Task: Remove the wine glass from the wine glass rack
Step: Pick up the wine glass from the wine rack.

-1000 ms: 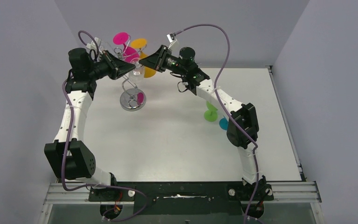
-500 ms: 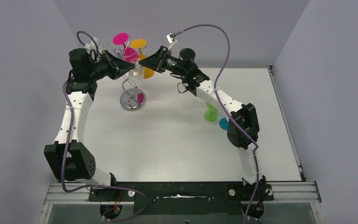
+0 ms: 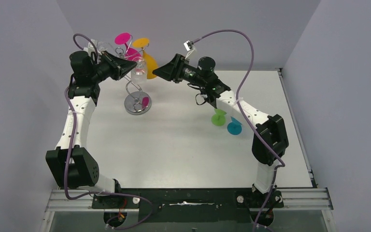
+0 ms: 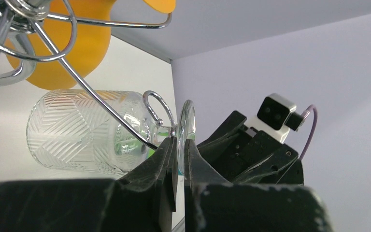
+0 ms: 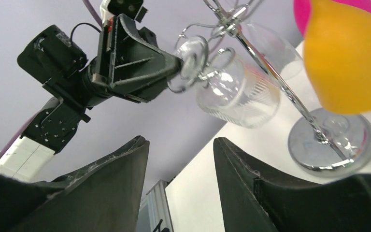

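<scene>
**Ease the foot along the wire**

Right jaws gape wide, empty. Left jaws pinch the foot of the clear patterned wine glass (image 4: 84, 130), hung on a scroll arm of the thin silver wire rack (image 3: 133, 106). Draw straight outward; a sideways pull may tip it.

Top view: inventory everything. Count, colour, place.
rack: 1, silver, table's far left
patterned glass: 1, clear, hanging on rack
plain glass: apparently 1, clear, on rack
pink glass: 1, pink, on rack
orange glass: 1, orange, on rack
green glass: 1, green, on table by right arm
blue glass: 1, blue, beside green glass
table: 1, white
left tool: 1, black, shut on patterned glass foot
right tool: 1, black, open, right of rack
</scene>
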